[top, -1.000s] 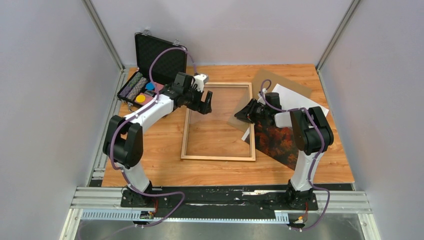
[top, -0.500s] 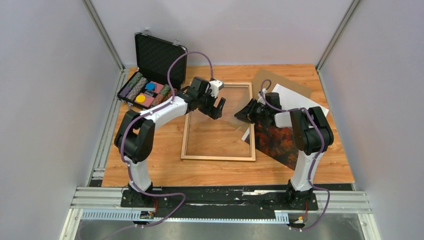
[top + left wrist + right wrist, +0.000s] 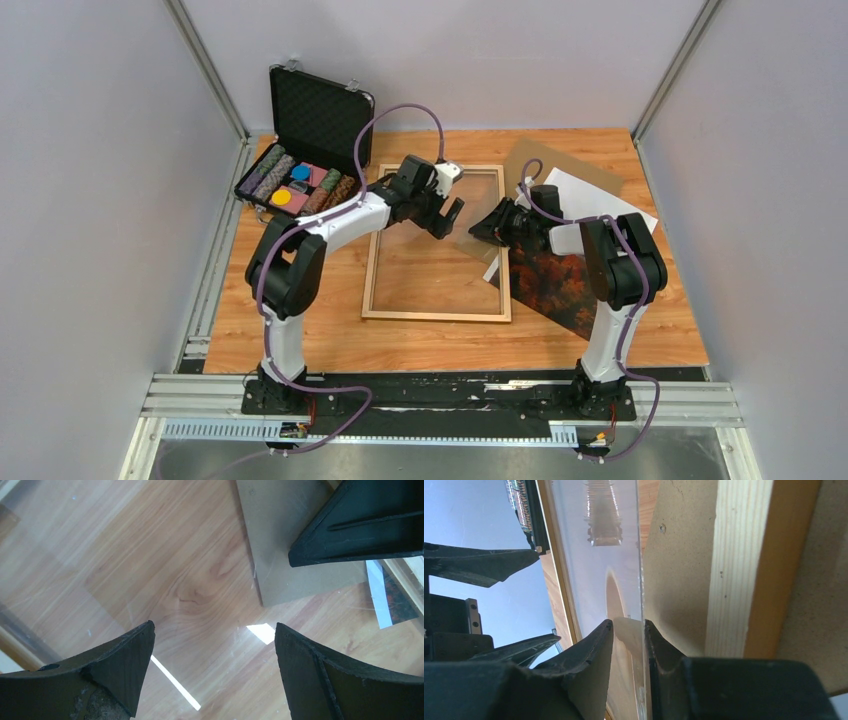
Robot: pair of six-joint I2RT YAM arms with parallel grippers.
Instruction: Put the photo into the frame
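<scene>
The light-brown wooden frame (image 3: 385,315) lies flat mid-table. A clear sheet (image 3: 440,200) rests slanted over it. My right gripper (image 3: 481,232) is part open around the sheet's right edge (image 3: 642,580), low at the frame's right rail. The photo (image 3: 555,280), with autumn trees, lies face up to the right of the frame, partly under my right arm. My left gripper (image 3: 450,218) hangs open and empty over the sheet inside the frame, close to the right gripper. In the left wrist view its fingers (image 3: 320,675) spread wide above the sheet, and the right gripper's finger (image 3: 360,525) shows ahead.
The brown backing board (image 3: 560,162) and a white sheet (image 3: 610,205) lie at the back right. An open black case (image 3: 320,110) with poker chips (image 3: 290,185) stands at the back left. Grey walls close in both sides.
My left arm has moved a little right over the frame, towards the right gripper. The right arm and the sheet have not moved.
</scene>
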